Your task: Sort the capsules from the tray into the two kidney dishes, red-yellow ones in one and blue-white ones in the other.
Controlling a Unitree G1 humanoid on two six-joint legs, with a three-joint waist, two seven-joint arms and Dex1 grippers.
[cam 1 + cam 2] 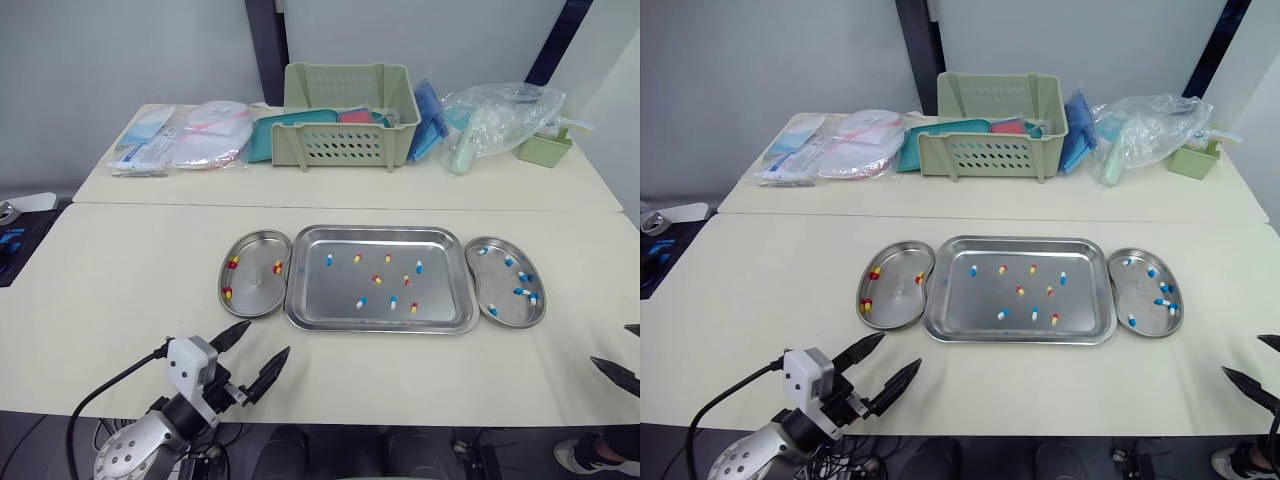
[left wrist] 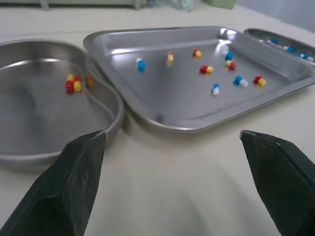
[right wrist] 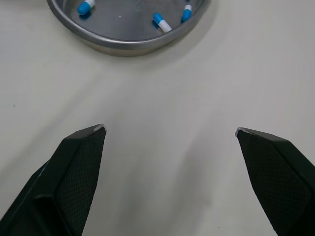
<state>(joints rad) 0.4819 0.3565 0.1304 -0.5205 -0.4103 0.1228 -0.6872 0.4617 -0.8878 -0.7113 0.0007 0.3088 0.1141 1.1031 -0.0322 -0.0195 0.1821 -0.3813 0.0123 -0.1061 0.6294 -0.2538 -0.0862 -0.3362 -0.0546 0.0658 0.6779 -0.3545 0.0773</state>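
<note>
tray (image 1: 345, 288) ahead and right of spread left pincer (image 1: 268, 337)

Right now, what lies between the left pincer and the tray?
Bare table; the left wrist view shows nothing else between the left pincer and the tray.

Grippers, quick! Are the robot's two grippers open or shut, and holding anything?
Left gripper: jaws open, holding nothing.
Right gripper: jaws open, holding nothing.
</note>
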